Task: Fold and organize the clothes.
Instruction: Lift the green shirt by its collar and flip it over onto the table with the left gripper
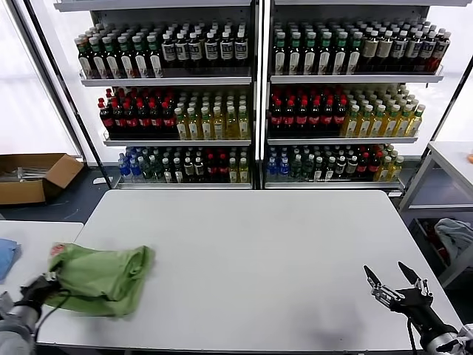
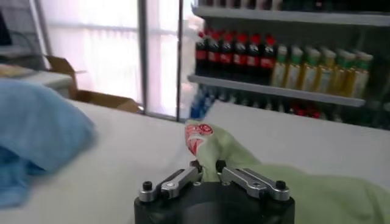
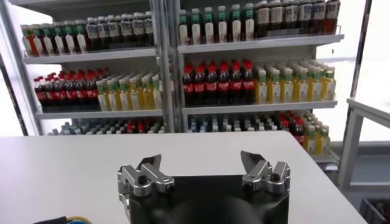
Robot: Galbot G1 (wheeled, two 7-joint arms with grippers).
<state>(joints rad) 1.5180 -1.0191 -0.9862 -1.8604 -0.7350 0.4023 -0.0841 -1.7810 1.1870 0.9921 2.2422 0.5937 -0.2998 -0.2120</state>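
Note:
The light green polo shirt point(image 1: 103, 277) lies bunched at the front left corner of the white table point(image 1: 251, 259). My left gripper point(image 1: 41, 287) is at the shirt's left edge, shut on a fold of the fabric. In the left wrist view the jaws pinch the green cloth point(image 2: 210, 159), with the red-and-white logo point(image 2: 198, 137) just beyond the gripper point(image 2: 207, 168). My right gripper point(image 1: 392, 279) is open and empty over the table's front right corner; it also shows in the right wrist view point(image 3: 201, 164).
A blue cloth point(image 2: 36, 131) lies on a side table point(image 1: 33, 240) to the left. Shelves of bottles point(image 1: 251, 96) stand behind the table. A cardboard box point(image 1: 33, 176) sits on the floor at the left. Another table point(image 1: 451, 159) stands at the right, with a grey-blue cloth point(image 1: 454, 237) in a dark crate below it.

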